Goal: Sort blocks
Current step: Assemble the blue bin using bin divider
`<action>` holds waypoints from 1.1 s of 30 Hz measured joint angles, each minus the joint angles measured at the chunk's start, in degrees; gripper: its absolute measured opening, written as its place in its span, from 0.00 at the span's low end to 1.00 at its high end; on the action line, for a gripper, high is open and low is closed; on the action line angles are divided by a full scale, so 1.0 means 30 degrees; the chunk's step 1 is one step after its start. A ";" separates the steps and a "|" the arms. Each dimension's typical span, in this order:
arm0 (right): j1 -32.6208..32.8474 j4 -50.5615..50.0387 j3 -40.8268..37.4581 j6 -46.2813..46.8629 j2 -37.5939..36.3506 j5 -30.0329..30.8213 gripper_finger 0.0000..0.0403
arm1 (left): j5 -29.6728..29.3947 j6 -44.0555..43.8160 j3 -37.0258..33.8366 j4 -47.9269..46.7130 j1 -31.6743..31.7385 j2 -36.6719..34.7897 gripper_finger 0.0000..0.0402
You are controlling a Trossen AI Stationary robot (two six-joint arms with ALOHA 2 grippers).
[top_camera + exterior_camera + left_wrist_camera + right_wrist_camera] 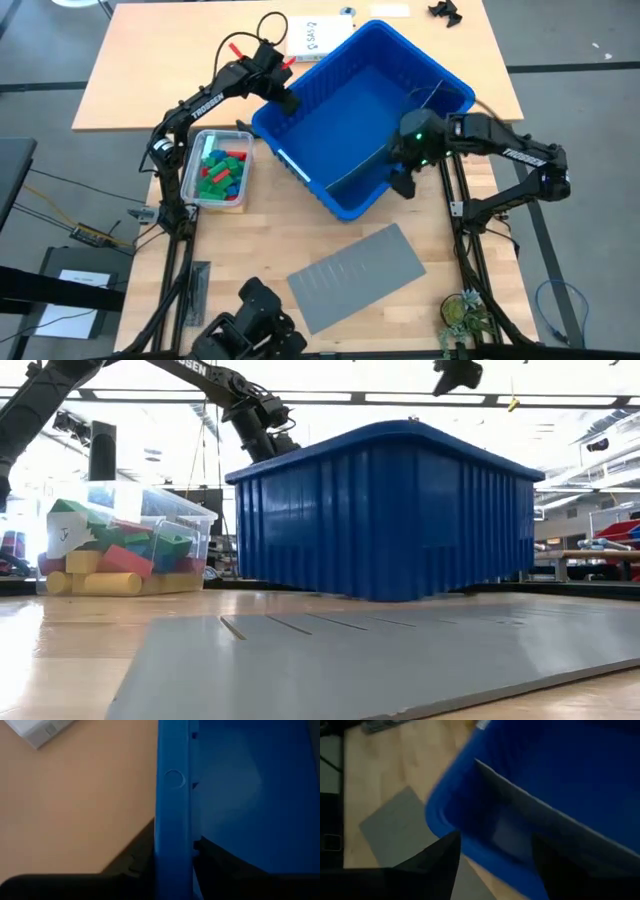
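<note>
A: Currently mid-handling of the blue bin [365,110], not the blocks [222,172] themselves; those sit in the clear tub [238,196] on the tabletop [270,240], just beside the bin. In the low view the bin's base looks clear of the surface.

B: Jaws?

A: My left gripper [172,862] is clamped on the bin's rim. My right gripper [495,852] stands parted around the opposite corner; contact unclear.

B: Next?

A: Probably a level set-down.

B: Writing?

A: "TROSSEN" lettering [208,100] on my left arm; a white box [310,38], also lettered.
</note>
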 joint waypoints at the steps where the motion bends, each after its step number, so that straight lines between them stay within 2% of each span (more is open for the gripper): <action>1: 0.0369 0.0576 -0.0305 0.0123 0.0070 0.0063 0.59 | 0.0016 0.0075 0.0000 -0.0278 -0.0110 0.0002 0.30; 5: 0.1489 0.2530 -0.1332 0.0406 0.0452 0.0781 0.58 | 0.0561 0.1114 0.0000 -0.1172 -0.0350 0.0004 0.34; 11: 0.2350 0.3511 -0.1823 0.0409 0.1375 0.1200 0.58 | 0.1662 0.2804 0.0501 -0.1513 -0.0352 -0.0023 0.47; 16: 0.3185 0.3604 -0.1838 0.0993 0.1731 0.1244 0.57 | 0.2826 0.4219 0.3140 -0.3637 -0.0764 -0.0106 0.55; 19: 0.3793 0.3555 -0.1845 0.1562 0.1982 0.1322 0.56 | 0.4371 0.5491 0.4998 -0.5578 -0.1760 -0.0138 0.56; 21: 0.4313 0.3594 -0.1838 0.1930 0.2184 0.1745 0.54 | 0.4535 0.6504 0.5927 -0.6914 -0.2894 -0.0138 0.56; 23: 0.4782 0.3579 -0.1838 0.2158 0.2597 0.2161 0.53 | 0.3866 0.7421 0.6615 -0.8346 -0.4245 -0.0138 0.56; 28: 0.5638 0.3367 -0.1838 0.3235 0.3560 0.3138 0.51 | -0.0195 0.7526 0.6921 -1.1299 -0.7699 -0.0121 0.55; 33: 0.6328 0.3250 -0.1845 0.4018 0.4214 0.3290 0.50 | -0.0527 0.7106 0.6554 -1.2238 -1.0345 -0.0228 0.55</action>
